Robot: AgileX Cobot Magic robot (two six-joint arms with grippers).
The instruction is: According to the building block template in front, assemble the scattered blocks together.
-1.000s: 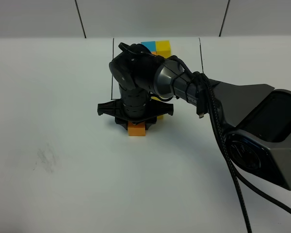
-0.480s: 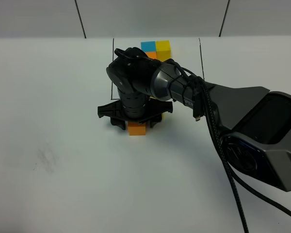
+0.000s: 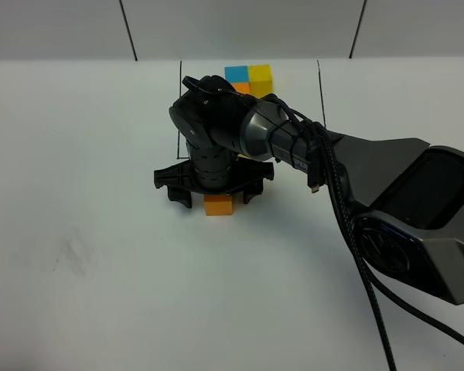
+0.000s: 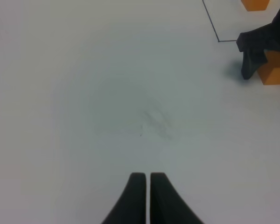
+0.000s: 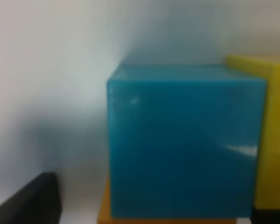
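From the high camera, my right hand [image 3: 211,191] stands spread wide and released over the orange block [image 3: 217,205], which sits directly beneath it on the surface; the template [image 3: 248,77] lies beyond.

My left wrist view shows my left hand [image 4: 145,179] clenched, empty, well apart.

My right wrist view fills with a blue block [image 5: 182,140], a yellow block [image 5: 273,135] touching it. No containers.

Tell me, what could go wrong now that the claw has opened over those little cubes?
The open right gripper sits astride the orange cube, so rising crookedly could drag it. The blue cube appears to stand behind the orange one beside the yellow cube; a nudge might shift it. The arm hides part of the template.
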